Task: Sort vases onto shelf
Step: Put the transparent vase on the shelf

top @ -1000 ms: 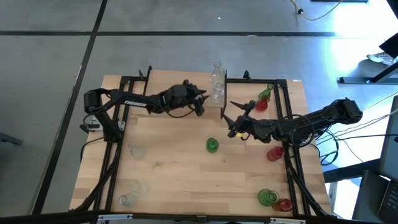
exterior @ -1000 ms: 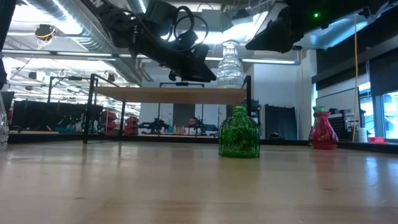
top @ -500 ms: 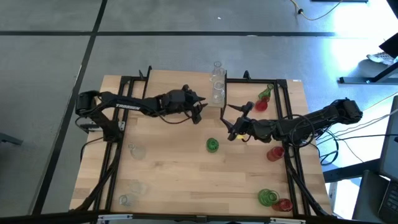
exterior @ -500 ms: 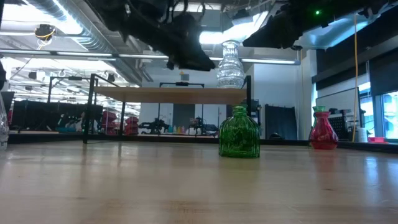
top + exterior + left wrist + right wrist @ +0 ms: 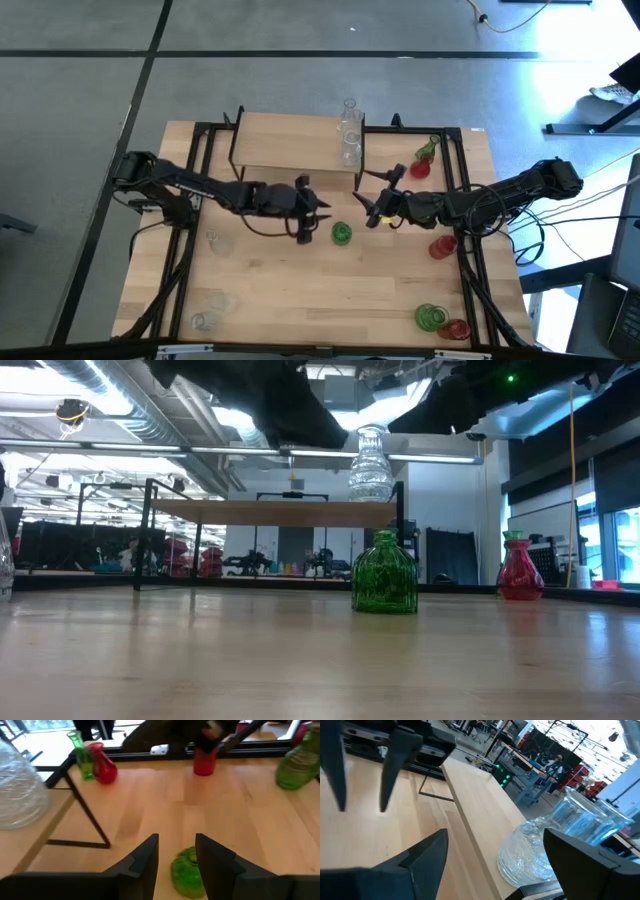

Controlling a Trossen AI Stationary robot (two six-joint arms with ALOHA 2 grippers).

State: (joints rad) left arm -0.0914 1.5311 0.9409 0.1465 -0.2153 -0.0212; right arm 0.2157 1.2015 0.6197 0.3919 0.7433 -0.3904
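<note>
Left gripper (image 5: 312, 218) hovers just left of the green vase (image 5: 342, 233), fingers parted and empty, apparently aligned to take it. Shelf (image 5: 290, 140) beyond the vase carries two clear vases (image 5: 350, 140). Right gripper (image 5: 372, 208), spread wide, waits just right.

No readable text, label, brand, number or sign shows in any of the views.
</note>
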